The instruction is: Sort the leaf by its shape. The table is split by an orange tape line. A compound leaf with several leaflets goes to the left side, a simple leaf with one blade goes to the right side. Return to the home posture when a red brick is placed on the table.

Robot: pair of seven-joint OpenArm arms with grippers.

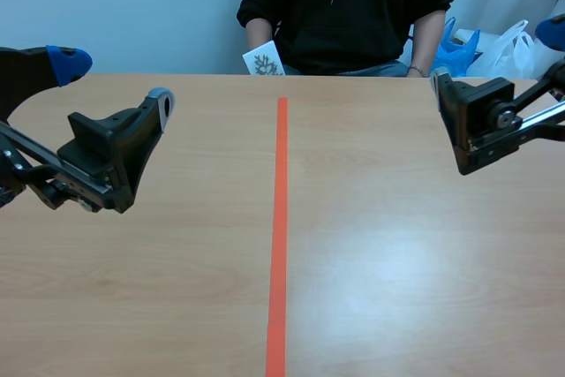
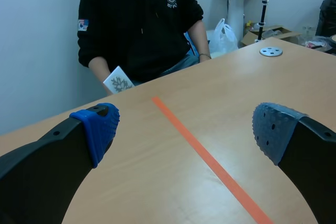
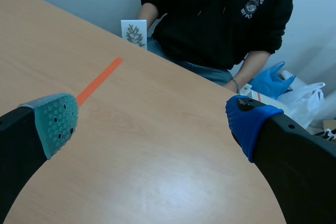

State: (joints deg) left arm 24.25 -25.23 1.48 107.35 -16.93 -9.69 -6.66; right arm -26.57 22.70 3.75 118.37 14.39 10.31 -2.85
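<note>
**Scene view: leaf card in the person's hand, both jaws spread and idle**

Nothing to sort lies on the bench (image 1: 397, 262) yet. The leaf card (image 1: 263, 61) is beyond the far edge, held upright in a hand of the person (image 1: 353, 6) sitting across, just left of the far end of the orange tape line (image 1: 281, 218). No red brick is in sight, so homing is not called for.

The left arm (image 1: 106, 156) hovers above its own half with its jaws released, pads (image 2: 100, 129) wide apart and nothing between them. The right arm (image 1: 481, 125) hovers likewise on its side, jaws released and holding nothing.

The step in hand is, I judge, to wait and read the leaf. The print looks much divided, perhaps into several leaflets, which would send it left; it is too small to be sure, so confirm once it is set down.

To do it well:
- Hold both arms high until the hand is clear.
- Use the arm on whose side the card lands.
- A thin flat card gives little to pinch; come down over one edge, jaws wide, and close gently.
- Set it well away from the line.
</note>
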